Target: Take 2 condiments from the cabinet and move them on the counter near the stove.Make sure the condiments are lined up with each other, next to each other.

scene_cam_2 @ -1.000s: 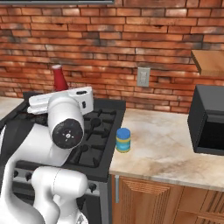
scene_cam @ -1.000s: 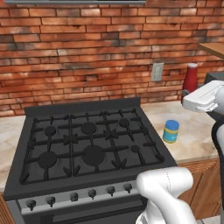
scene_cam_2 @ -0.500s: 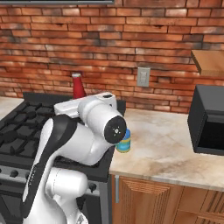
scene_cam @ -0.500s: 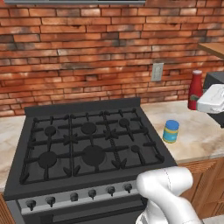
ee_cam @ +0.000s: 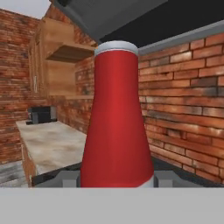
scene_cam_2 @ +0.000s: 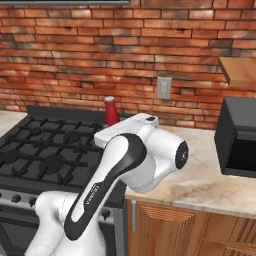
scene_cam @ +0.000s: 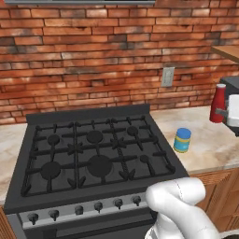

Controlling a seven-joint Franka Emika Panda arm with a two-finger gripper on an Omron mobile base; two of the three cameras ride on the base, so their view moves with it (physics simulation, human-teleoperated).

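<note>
The slim red bottle with a pale cap (ee_cam: 116, 118) stands upright between the 2 dark fingertips of the two-finger gripper (ee_cam: 117, 178), whose jaws are closed tight against its base. From the left base camera the same red bottle (scene_cam: 218, 103) hangs at the right edge above the beige marbled stone counter (scene_cam: 205, 144); whether its base touches the slab is hard to judge. The squat yellow jar with a blue lid and blue label band (scene_cam: 182, 140) sits on that counter just beside the black gas stove with iron grates (scene_cam: 93, 154), well apart from the bottle. In the hand view, the brown wood-grain wall cabinet (ee_cam: 52, 70) stands open at the left.
</note>
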